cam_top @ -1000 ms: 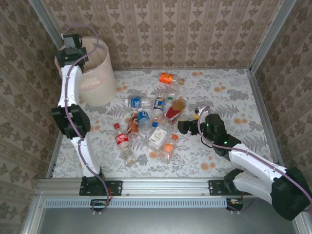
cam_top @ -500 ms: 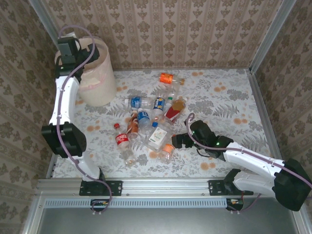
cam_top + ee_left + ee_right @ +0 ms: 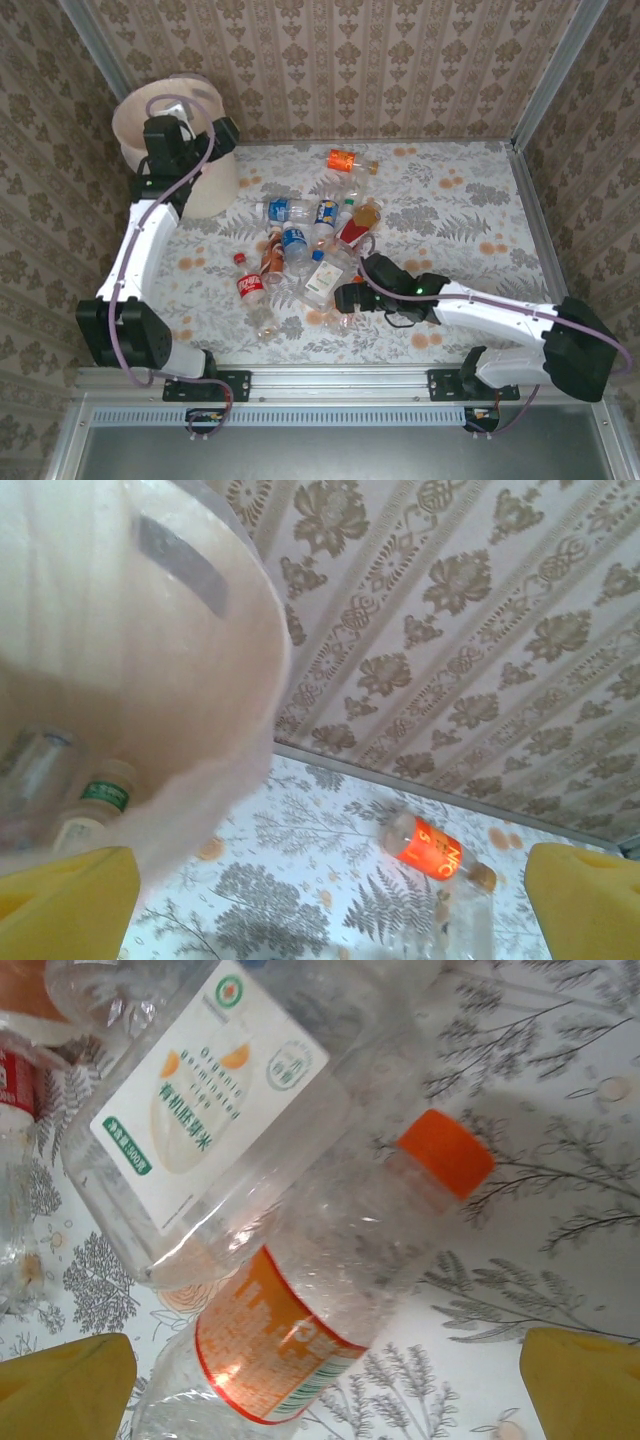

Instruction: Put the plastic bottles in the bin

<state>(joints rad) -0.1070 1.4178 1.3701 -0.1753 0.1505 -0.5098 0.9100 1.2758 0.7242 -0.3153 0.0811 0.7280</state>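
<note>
Alignment is what we are weighing first. The right jaws are standing spread wide and empty over the orange-capped bottle (image 3: 330,1300). It is lying on the counter (image 3: 470,200) at the 6 o'clock edge of the pile of plastic bottles (image 3: 310,235). In the right wrist view the yellow pads (image 3: 65,1385) are flanking its body, with the cap pointing toward 1 o'clock. A white-labelled bottle (image 3: 215,1125) is lying against it on the 10 o'clock side. We are judging that the pads should be coming down across the body near the orange label, square to its length. One pad should be slipping into the seam between the two bottles rather than landing on the neighbour. Thin plastic is likely to be squirming out, so closing slowly and lifting straight up seems wise.

The left jaws are hanging released and empty over the bin's rim, at the 10 o'clock corner of the counter. The left wrist view is showing a few bottles lying inside the pinkish bag (image 3: 200,710), and an orange-labelled bottle (image 3: 425,845) waiting at 5 o'clock.

Compared with a second ago, the left arm (image 3: 140,240) is sitting over the 4 o'clock side of the bin's rim rather than over its mouth, its jaws having finished spreading. The right arm (image 3: 490,315) has been reaching from the pile's 3 o'clock side round to its 6 o'clock edge.
</note>
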